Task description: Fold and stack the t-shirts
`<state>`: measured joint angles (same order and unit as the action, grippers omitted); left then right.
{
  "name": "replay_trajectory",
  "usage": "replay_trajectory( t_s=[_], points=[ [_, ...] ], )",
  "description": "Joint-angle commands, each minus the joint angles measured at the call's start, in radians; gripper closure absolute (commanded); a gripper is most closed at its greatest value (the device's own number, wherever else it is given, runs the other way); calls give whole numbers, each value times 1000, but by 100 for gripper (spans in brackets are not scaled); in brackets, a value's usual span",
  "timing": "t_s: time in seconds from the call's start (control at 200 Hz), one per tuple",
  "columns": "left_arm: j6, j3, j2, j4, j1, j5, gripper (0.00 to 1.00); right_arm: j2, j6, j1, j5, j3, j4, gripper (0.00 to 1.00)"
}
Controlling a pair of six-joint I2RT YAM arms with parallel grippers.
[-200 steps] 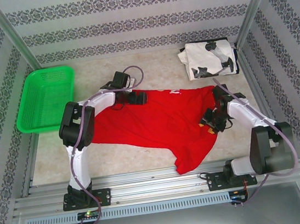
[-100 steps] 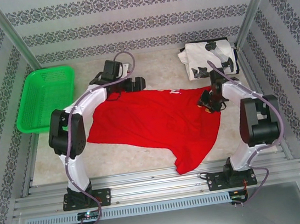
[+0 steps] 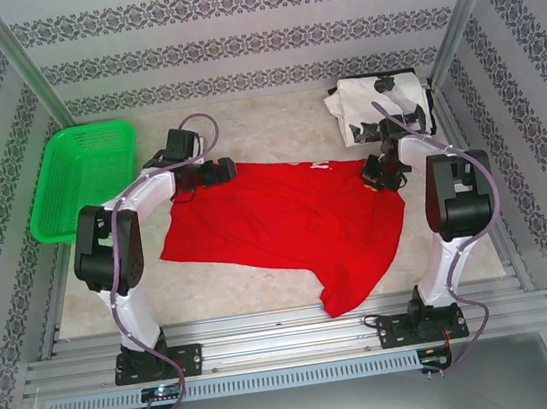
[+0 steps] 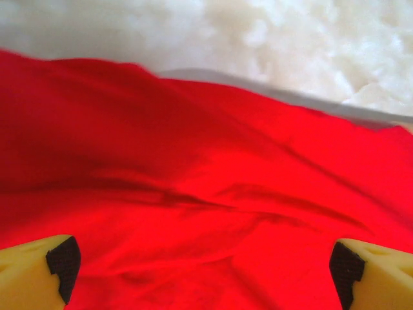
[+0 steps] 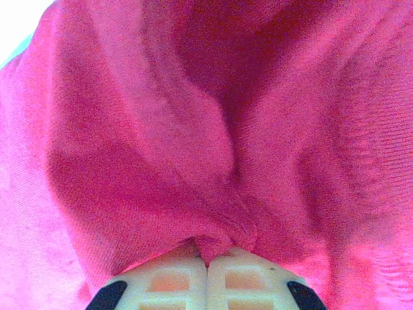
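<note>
The red t-shirt [image 3: 287, 228] lies spread out in the middle of the table, with white lettering showing at its far edge. My right gripper [image 3: 376, 173] sits at its far right corner, and in the right wrist view it [image 5: 208, 258] is shut on a pinched fold of the red t-shirt [image 5: 213, 148]. My left gripper [image 3: 219, 174] hovers at the shirt's far left edge. It [image 4: 203, 271] is open, its fingers wide apart over the red t-shirt [image 4: 193, 194]. The white t-shirt with black blotches [image 3: 382, 107] lies folded at the back right.
A green mesh basket [image 3: 84, 179] stands at the left side of the table. Patterned walls and metal posts close in the table. The metal rail with both arm bases runs along the near edge.
My right gripper has moved away from me to the shirt's far right corner and shut on the cloth. My left gripper has swung left along the shirt's far edge, still open.
</note>
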<state>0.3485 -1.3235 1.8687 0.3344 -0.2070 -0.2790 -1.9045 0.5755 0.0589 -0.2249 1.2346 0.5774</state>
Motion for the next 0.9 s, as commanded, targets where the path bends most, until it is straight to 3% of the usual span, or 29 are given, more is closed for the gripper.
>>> replay_trajectory(
  t_s=[0.0,0.185,0.3,0.42,0.525,0.624,0.699,0.894],
  points=[
    [32,23,-66,48,25,73,0,-16,-52,27,69,46,37,100],
    [60,71,-76,73,29,131,0,-44,-84,43,92,110,62,100],
    [98,103,-96,114,34,223,0,-33,-96,45,113,114,53,100],
    [118,125,-107,91,59,210,0,-38,-124,57,139,133,59,100],
    [107,116,-90,93,60,203,0,-76,-134,64,116,181,88,87],
    [113,141,-101,88,60,187,0,-52,-109,68,177,164,85,79],
    [118,170,-126,84,60,166,0,4,-91,66,196,129,66,65],
    [128,236,-241,195,60,114,1,239,-71,15,99,-13,111,46]
  ],
)
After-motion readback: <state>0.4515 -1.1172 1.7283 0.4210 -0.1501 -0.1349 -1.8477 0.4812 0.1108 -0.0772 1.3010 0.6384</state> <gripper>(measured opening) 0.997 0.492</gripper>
